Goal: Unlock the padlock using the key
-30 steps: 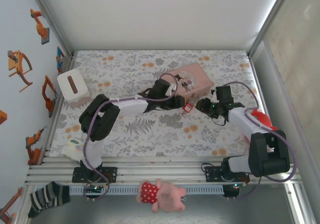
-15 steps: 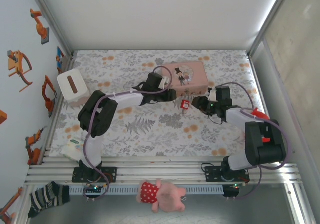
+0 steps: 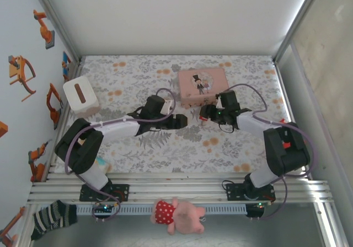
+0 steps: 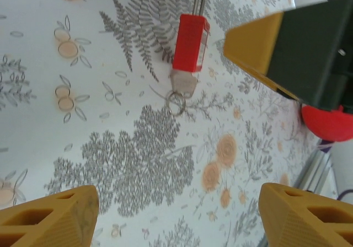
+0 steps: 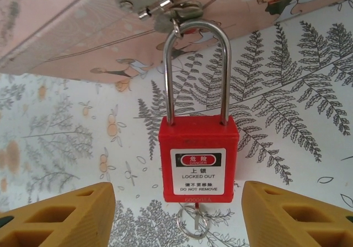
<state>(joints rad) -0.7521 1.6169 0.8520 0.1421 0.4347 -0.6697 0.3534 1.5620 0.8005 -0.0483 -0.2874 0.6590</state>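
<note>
Right wrist view: padlock [image 5: 198,161] on the hasp [image 5: 157,7] of the pink box [image 5: 66,32], shackle at 12
Long axis: 12 to 6, pointing at the jaws
Right gripper [image 5: 176,197]: released, flanking the padlock, nearer
Left gripper [image 4: 177,203]: released, key [image 4: 183,82] at 12, apart

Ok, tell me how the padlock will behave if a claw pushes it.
Padlock probably pivots rather than slides: its shackle seems hooked through the latch. Flat body, so unlikely to roll. The key ring may dangle.
</note>
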